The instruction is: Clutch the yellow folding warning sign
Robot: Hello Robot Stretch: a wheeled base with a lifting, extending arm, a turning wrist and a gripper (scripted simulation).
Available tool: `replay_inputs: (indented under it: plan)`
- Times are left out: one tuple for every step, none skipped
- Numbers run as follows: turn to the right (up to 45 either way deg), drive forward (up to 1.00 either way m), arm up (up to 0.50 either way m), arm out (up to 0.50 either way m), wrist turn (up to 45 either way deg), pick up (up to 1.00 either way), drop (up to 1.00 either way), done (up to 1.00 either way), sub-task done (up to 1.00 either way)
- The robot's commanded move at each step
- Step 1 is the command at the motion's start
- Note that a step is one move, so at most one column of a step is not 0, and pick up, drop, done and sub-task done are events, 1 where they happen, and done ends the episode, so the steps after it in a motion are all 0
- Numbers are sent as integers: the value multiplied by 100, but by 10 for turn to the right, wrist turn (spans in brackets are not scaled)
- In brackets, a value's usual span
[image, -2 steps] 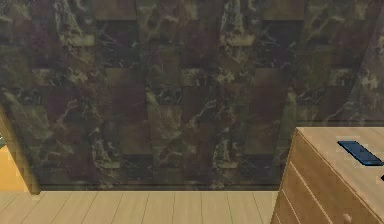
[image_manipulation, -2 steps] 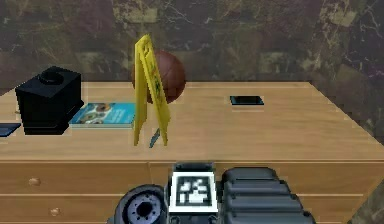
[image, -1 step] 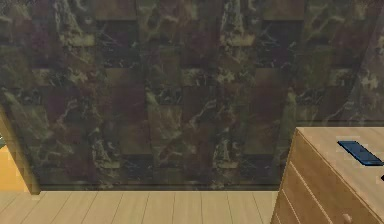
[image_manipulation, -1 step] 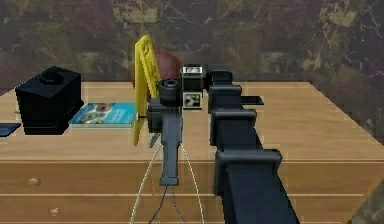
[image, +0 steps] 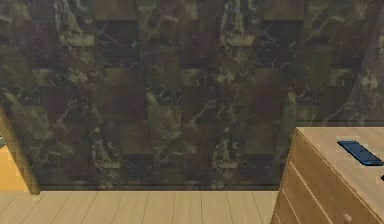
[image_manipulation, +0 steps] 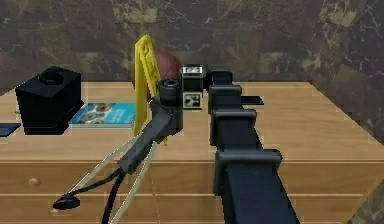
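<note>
In the arm side view a yellow folding sign point(image_manipulation: 144, 66) stands upright on a wooden dresser top point(image_manipulation: 300, 125), toward the near side. The dark arm point(image_manipulation: 240, 140) reaches out over the dresser from the bottom edge. Its two white marker squares point(image_manipulation: 171, 97) sit just right of the sign's middle. From there the gripper point(image_manipulation: 88, 207) hangs down and to the left, and its thin fingers point(image_manipulation: 66, 202) end in front of the dresser's drawer face. I cannot tell whether it holds anything.
On the dresser stand a black box point(image_manipulation: 48, 98), a blue flat book point(image_manipulation: 100, 115), a reddish-brown round thing point(image_manipulation: 168, 68) behind the sign, and a dark flat item point(image_manipulation: 251, 99). A dark marble wall point(image: 180, 90) rises ahead above light plank floor point(image: 150, 208). The dresser corner point(image: 335, 185) carries a dark blue flat thing point(image: 360, 152).
</note>
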Motion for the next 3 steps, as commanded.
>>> replay_inputs:
  plan:
    - [0, 0, 0, 0, 450, 0, 0, 0, 0]
    - [0, 0, 0, 0, 450, 0, 0, 0, 0]
    - [0, 0, 0, 0, 300, 0, 0, 0, 0]
